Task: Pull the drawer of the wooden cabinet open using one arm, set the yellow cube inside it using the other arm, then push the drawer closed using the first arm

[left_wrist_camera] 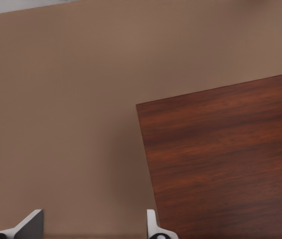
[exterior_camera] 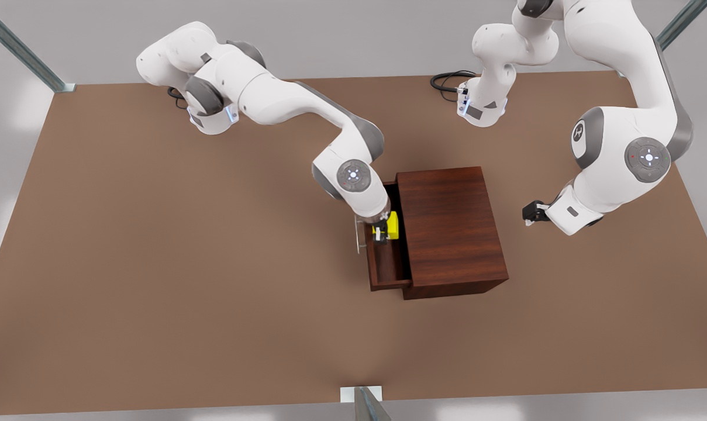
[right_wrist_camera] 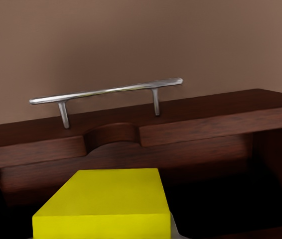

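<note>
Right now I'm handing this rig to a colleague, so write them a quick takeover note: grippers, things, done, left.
Right gripper: over the open drawer, shut on the yellow cube.
Left gripper: open, empty, waiting beside the wooden cabinet, on the side away from the drawer.
Done: drawer pulled out, cube carried over it.
Left: release the cube in the drawer, withdraw, push the drawer shut by its handle side.

A plain brown bench [exterior_camera: 154,263] fills the scene, with pale grey floor [exterior_camera: 341,41] around it and metal struts [exterior_camera: 20,49] at its corners.
</note>
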Controlling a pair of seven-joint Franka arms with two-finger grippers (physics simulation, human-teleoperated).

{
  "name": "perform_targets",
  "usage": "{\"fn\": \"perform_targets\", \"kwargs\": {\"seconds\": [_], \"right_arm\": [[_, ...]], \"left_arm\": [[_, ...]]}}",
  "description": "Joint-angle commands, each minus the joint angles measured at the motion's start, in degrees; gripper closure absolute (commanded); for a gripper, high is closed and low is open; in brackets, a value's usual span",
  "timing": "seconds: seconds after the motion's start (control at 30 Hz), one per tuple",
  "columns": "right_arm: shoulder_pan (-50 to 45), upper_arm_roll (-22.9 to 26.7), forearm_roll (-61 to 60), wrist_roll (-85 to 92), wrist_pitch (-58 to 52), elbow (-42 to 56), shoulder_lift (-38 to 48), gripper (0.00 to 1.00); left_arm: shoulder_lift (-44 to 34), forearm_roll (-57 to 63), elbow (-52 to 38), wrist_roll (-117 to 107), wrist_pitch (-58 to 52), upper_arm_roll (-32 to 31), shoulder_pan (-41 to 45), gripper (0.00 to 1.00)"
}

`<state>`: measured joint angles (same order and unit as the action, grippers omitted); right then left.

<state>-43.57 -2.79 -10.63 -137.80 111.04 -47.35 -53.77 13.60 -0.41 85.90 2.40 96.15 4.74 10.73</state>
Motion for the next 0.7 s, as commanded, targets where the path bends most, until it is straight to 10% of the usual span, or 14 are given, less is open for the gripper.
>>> {"fn": "perform_targets", "kwargs": {"seconds": [0.0, 0.07, 0.1, 0.33, 0.43, 0.53, 0.67], "right_arm": [[-0.3, 0.2, -0.4, -15.4, 1.0, 0.1, -0.2, 0.4], [-0.8, 0.7, -0.4, -15.7, 1.1, 0.1, -0.2, 0.4], [-0.9, 0.9, -0.4, -15.2, 1.1, 0.1, -0.2, 0.0], [5.5, 2.9, 0.3, -2.9, -10.0, 0.0, 6.1, 0.0], [21.0, 2.0, 0.5, 34.8, -20.1, -1.2, 12.8, 0.0], [35.4, 2.2, 10.8, 98.0, -17.2, -22.6, 27.0, 0.0], [39.0, 9.3, 11.9, 139.2, -10.7, -46.1, 42.6, 0.0]], "left_arm": [[-0.1, 0.1, 0.0, -0.1, 0.1, 0.0, 0.0, 0.0], [-0.1, 0.1, -0.1, -0.1, 0.1, 0.0, 0.0, 0.0], [-0.1, 0.1, 0.0, 0.0, 0.1, 0.0, 0.1, 0.0], [-0.1, 0.1, -0.1, -0.1, 0.2, 0.0, 0.0, 0.0], [-0.1, 0.5, -6.5, -6.7, -0.8, -0.3, 5.2, 0.0], [4.0, 3.2, -15.9, -32.8, -1.8, -0.3, 19.1, 0.0], [16.2, 4.6, -30.4, -74.5, 4.4, -0.2, 32.2, 0.0]]}}
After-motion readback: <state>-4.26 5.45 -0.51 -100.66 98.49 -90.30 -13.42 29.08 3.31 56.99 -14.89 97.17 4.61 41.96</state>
